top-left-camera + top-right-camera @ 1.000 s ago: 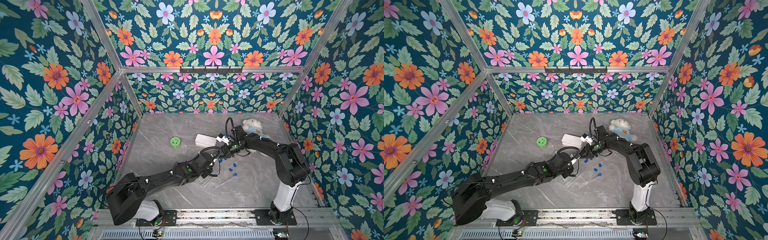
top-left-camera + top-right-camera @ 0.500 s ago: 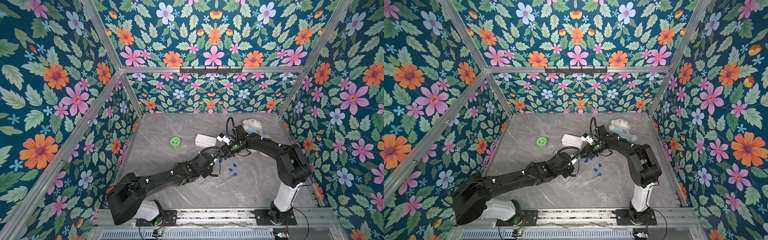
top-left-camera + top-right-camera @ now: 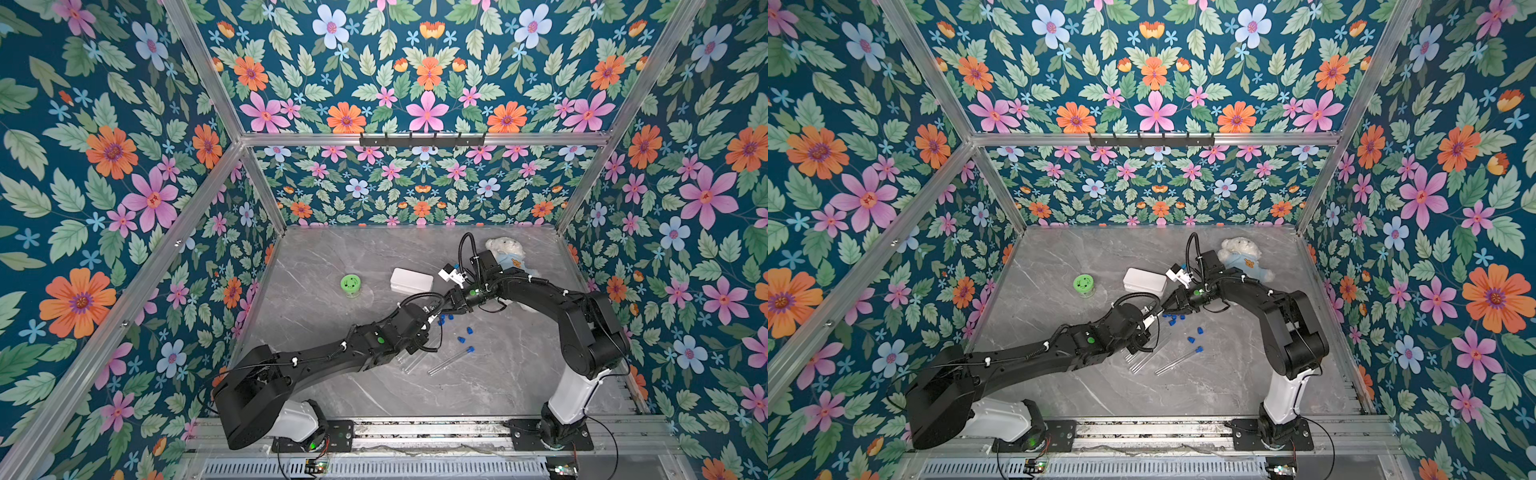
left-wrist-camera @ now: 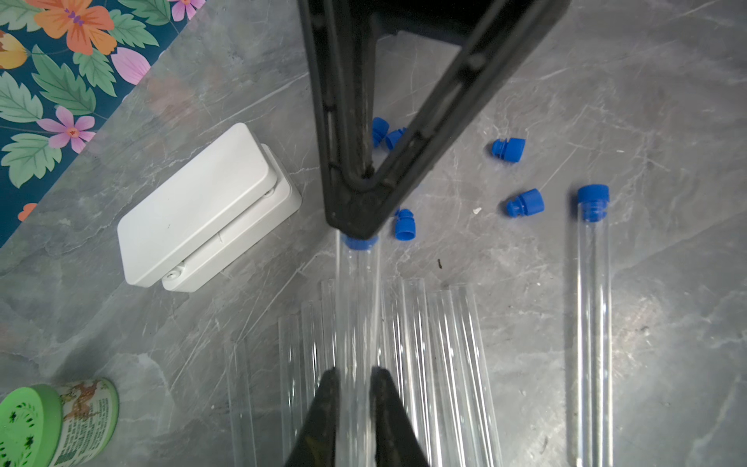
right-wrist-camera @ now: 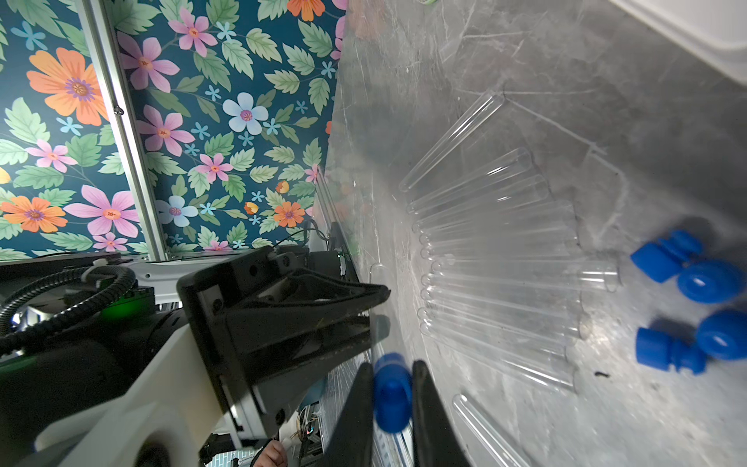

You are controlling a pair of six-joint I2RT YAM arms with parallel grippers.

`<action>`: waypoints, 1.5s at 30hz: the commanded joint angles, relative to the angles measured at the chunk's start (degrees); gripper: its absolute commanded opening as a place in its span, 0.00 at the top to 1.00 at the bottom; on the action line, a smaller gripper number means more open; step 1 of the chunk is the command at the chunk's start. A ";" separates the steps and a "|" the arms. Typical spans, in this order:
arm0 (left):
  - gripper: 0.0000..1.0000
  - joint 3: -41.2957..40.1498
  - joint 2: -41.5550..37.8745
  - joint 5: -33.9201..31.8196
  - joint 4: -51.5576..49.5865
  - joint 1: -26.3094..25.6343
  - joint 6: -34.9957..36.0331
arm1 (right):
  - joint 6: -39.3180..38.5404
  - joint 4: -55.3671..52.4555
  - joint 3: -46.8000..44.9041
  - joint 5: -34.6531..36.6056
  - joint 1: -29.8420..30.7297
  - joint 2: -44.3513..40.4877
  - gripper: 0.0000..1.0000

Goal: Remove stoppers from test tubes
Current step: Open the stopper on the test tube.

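The left gripper (image 4: 355,374) is pinched on the lower length of a clear test tube (image 4: 358,307), which is held raised over the grey marble tabletop (image 3: 332,382) (the glass is faint against the stone, yet its outline can be followed between the two black fingers). The blue stopper (image 5: 391,398) seated in that tube's mouth is clamped between the fingers of the right gripper (image 5: 392,366), so the two claws are brought end to end near the middle of the table, as is seen in both top views. In the left wrist view the stopper's head is seen right at the tube's rim. Beneath the held tube a row of unstoppered tubes (image 4: 436,364) is laid side by side on the surface, touching or nearly so. Loose stoppers (image 4: 508,148) are scattered just beyond their open ends, and five can be counted in the left wrist view. One further tube (image 4: 592,323) is laid apart from the row, with its own blue plug (image 4: 593,198) seated in its mouth. A closed white box (image 3: 411,280) is found near the grippers, a green-lidded jar (image 3: 351,284) beside it toward the left wall, and a plush bear (image 3: 505,251) by the far right corner.
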 commanded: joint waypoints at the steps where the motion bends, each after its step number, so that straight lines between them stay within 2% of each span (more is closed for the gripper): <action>1: 1.00 0.07 0.29 -1.88 -6.03 0.18 -0.33 | 0.56 2.37 -0.25 -1.11 -0.62 -0.76 1.00; 8: 1.00 0.38 0.04 -2.24 -6.64 0.19 -0.04 | 1.09 2.72 -0.62 -0.64 -1.24 -0.74 1.00; 14: 1.00 0.90 0.12 -3.04 -7.66 0.14 0.21 | -1.73 -1.93 0.69 4.66 -1.36 -0.27 1.00; 28: 1.00 1.13 1.16 -3.40 -8.87 0.13 0.23 | -2.60 -3.13 0.85 6.81 -1.48 -0.74 1.00; 45: 1.00 1.16 1.70 -3.76 -9.33 -0.04 0.20 | 0.12 1.01 -1.19 3.36 -3.15 -2.55 1.00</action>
